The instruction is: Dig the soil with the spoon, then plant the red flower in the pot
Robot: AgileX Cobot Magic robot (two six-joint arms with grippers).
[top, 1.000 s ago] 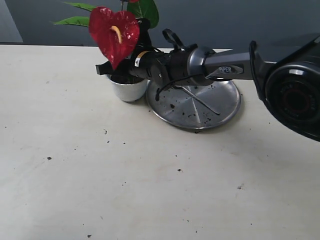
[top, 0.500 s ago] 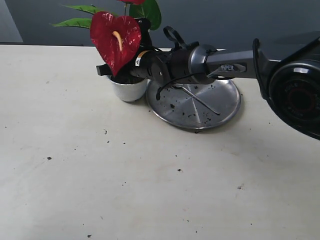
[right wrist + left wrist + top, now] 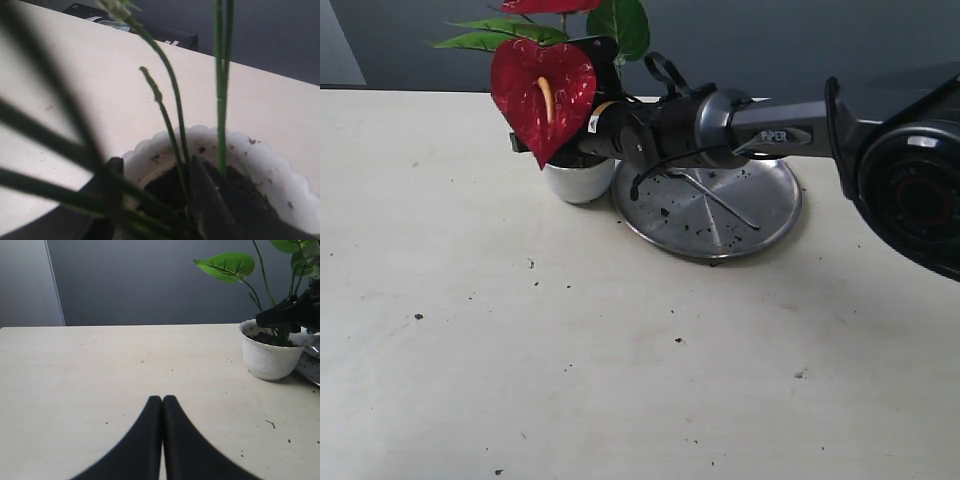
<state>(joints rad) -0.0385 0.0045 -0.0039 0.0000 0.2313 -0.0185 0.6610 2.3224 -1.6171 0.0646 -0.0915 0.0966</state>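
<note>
Planting looks nearly finished, as far as these views let me judge; the red flower [image 3: 544, 92] stands with its stems [image 3: 176, 125] down in the pot [image 3: 578, 180], and the soil [image 3: 250, 192] lies dark and crumbly inside the scalloped white rim; the digging seems done, since the spoon [image 3: 720, 203] lies loose on the steel plate [image 3: 775, 215] just beside the pot, its thin handle across the plate's middle among scattered crumbs; what is left, in my judgement, is to finish letting go of the stems and draw the arm back without tipping the plant.

Right gripper [image 3: 150, 200] reaches across the plate to the pot's mouth; its 2 fingers [image 3: 205, 200] sit just above the soil with the bundled stems between them, parted only a little; they are opening around the stem base, though the blur up close makes the contact hard to confirm.

Left gripper [image 3: 162, 440] hovers over the bare table [image 3: 100, 370], well apart from the pot, its 2 fingers pressed together and holding nothing.

Flower itself: 1 glossy red heart-shaped bloom with an orange spike hangs in front of the pot, tilted away from the plate; green leaves [image 3: 618, 22] rise behind the pot; the stems are thin and green; the pot is smudged with dirt.
</note>
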